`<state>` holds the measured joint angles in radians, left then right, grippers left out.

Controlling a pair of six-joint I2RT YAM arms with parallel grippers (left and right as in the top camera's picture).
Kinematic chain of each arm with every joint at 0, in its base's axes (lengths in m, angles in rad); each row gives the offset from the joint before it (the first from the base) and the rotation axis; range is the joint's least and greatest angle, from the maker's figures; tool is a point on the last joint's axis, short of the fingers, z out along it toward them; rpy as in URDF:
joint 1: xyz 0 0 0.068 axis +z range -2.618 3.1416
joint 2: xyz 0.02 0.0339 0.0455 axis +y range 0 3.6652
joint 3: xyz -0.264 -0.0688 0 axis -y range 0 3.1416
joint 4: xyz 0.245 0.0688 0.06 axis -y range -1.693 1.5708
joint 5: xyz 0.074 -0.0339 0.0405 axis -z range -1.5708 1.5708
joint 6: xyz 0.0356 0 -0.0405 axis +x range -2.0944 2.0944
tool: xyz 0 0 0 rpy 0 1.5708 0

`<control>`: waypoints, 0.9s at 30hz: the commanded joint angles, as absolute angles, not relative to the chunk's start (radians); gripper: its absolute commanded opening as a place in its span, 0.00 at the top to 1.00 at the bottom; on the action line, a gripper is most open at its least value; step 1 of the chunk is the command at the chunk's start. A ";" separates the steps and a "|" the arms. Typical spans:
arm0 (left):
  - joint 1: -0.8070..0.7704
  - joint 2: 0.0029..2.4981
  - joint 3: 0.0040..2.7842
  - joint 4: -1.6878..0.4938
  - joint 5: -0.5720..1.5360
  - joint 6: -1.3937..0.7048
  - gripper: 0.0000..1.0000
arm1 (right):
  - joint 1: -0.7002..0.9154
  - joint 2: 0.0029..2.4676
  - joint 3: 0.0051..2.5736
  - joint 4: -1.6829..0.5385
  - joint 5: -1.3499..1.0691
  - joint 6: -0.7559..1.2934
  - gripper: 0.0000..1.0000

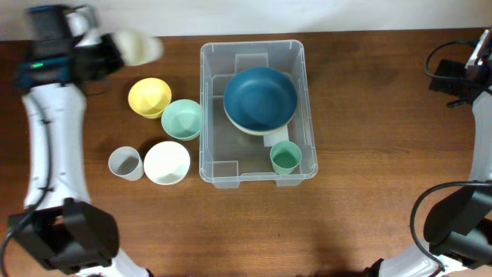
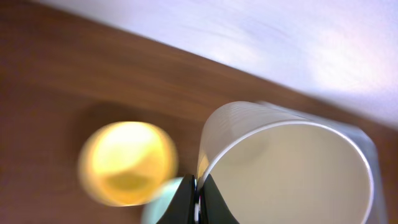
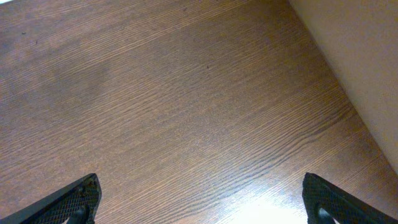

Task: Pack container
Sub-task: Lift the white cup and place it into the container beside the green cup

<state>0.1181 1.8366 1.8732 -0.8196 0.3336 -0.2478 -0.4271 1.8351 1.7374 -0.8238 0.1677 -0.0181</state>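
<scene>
1. Two arms flank the brown wooden table (image 1: 369, 208). The large clear rectangular plastic container (image 1: 231, 150) sits at its middle.
2. Inside, a dark blue bowl (image 1: 260, 97) is nested on a pale bowl (image 1: 246, 128) towards the far end. A small green cup (image 1: 285, 157) stands upright in the near right corner.
3. Left of the container, a mint green bowl (image 1: 181, 119) sits just beside its wall, with a yellow bowl (image 1: 149, 97) next to it. A white bowl (image 1: 167, 162) and a grey cup (image 1: 125, 163) sit nearer the robot.
4. The left gripper (image 2: 198, 200) is at the far left of the table, blurred from above. Its fingers pinch the rim of a cream-coloured cup (image 2: 292, 168), whose mouth is tipped towards the wrist camera.
5. The right gripper (image 3: 205, 205) is at the far right edge. Its fingers are spread wide, with only wood grain between them.
</scene>
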 commanded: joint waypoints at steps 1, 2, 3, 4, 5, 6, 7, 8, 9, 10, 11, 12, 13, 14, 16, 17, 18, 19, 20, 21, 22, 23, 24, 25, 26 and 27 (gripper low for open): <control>-0.014 1.806 1.897 -0.827 0.404 -0.160 0.99 | -0.432 1.811 1.752 -0.823 0.169 -0.006 0.01; -0.054 1.806 1.897 -0.830 0.404 -0.151 0.99 | -0.432 1.811 1.752 -0.823 0.169 -0.006 0.01; -0.088 1.806 1.897 -0.836 0.405 -0.146 0.99 | -0.432 1.811 1.752 -0.823 0.169 -0.006 0.01; -0.126 1.806 1.897 -0.845 0.404 -0.139 0.99 | -0.432 1.811 1.752 -0.823 0.169 -0.006 0.01; -0.162 1.806 1.897 -0.855 0.402 -0.139 0.99 | -0.432 1.811 1.752 -0.823 0.169 -0.006 0.01; -0.192 1.806 1.896 -0.867 0.396 -0.139 0.99 | -0.432 1.811 1.752 -0.823 0.169 -0.006 0.01; -0.225 1.806 1.896 -0.880 0.392 -0.130 0.99 | -0.432 1.811 1.752 -0.823 0.169 -0.006 0.01; -0.252 1.806 1.896 -0.893 0.392 -0.120 0.99 | -0.432 1.811 1.752 -0.823 0.169 -0.006 0.01; -0.282 1.806 1.896 -0.908 0.391 -0.113 0.99 | -0.432 1.811 1.752 -0.823 0.169 -0.006 0.01; -0.310 1.806 1.896 -0.927 0.380 -0.114 0.99 | -0.432 1.811 1.752 -0.823 0.169 -0.006 0.01; -0.334 1.806 1.896 -0.946 0.366 -0.114 0.99 | -0.432 1.811 1.752 -0.823 0.169 -0.006 0.01; -0.362 1.806 1.896 -0.970 0.339 -0.114 0.99 | -0.432 1.811 1.752 -0.823 0.169 -0.006 0.01; -0.388 1.806 1.896 -0.994 0.305 -0.114 0.99 | -0.432 1.811 1.752 -0.823 0.169 -0.006 0.01; -0.410 1.806 1.896 -1.015 0.278 -0.114 0.99 | -0.432 1.811 1.752 -0.823 0.169 -0.006 0.01; -0.454 1.812 1.896 -1.056 0.236 -0.114 1.00 | -0.432 1.811 1.752 -0.823 0.169 -0.006 0.01; -0.477 1.816 1.896 -1.075 0.222 -0.114 0.99 | -0.432 1.811 1.752 -0.823 0.169 -0.006 0.01; -0.496 1.819 1.896 -1.089 0.210 -0.113 0.99 | -0.432 1.811 1.752 -0.823 0.169 -0.006 0.01; -0.517 1.824 1.894 -1.102 0.196 -0.113 0.99 | -0.432 1.811 1.752 -0.823 0.169 -0.006 0.01; -0.535 1.826 1.892 -1.112 0.179 -0.107 0.99 | -0.432 1.811 1.752 -0.823 0.169 -0.006 0.01; -0.552 1.831 1.891 -1.120 0.163 -0.096 0.99 | -0.432 1.811 1.752 -0.823 0.169 -0.006 0.01; -0.564 1.833 1.889 -1.125 0.153 -0.090 0.99 | -0.432 1.811 1.752 -0.823 0.169 -0.006 0.01; -0.575 1.835 1.885 -1.127 0.149 -0.088 0.99 | -0.432 1.811 1.752 -0.823 0.169 -0.006 0.01; -0.583 1.837 1.880 -1.127 0.149 -0.088 0.99 | -0.432 1.811 1.752 -0.823 0.169 -0.006 0.01; -0.592 1.839 1.876 -1.127 0.149 -0.088 0.99 | -0.432 1.811 1.752 -0.823 0.169 -0.006 0.01; -0.598 1.840 1.871 -1.127 0.149 -0.088 0.99 | -0.432 1.811 1.752 -0.823 0.169 -0.006 0.01; -0.602 1.840 1.863 -1.127 0.149 -0.088 0.99 | -0.432 1.811 1.752 -0.823 0.169 -0.006 0.01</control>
<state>-0.5915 1.8370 1.8759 -1.1229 0.1814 -0.1112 -0.4271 1.8351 1.7374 -0.8238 0.1677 -0.0185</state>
